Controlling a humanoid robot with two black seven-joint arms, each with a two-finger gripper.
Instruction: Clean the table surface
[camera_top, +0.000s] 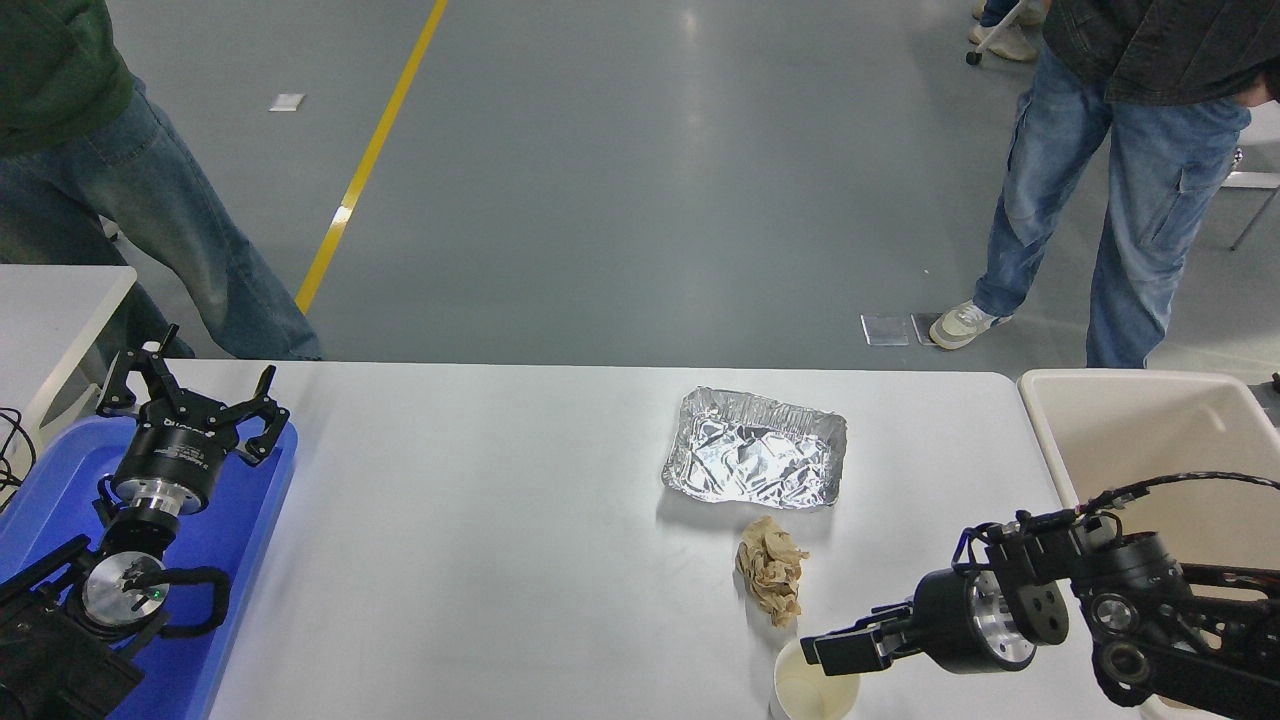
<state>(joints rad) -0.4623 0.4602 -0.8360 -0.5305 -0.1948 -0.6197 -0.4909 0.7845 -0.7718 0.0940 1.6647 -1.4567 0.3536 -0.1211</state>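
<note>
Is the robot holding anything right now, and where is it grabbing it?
Nothing is clearly held. The right gripper is over the rim of the cup; a grip cannot be told. The left gripper is open and empty.

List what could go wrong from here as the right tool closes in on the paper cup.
1. The right tool sits at the rim of the paper cup, which stands at the near edge of the table surface; a sideways nudge could tip it or push it off.
2. The crumpled brown paper lies just beyond the cup and could be swept along.
</note>
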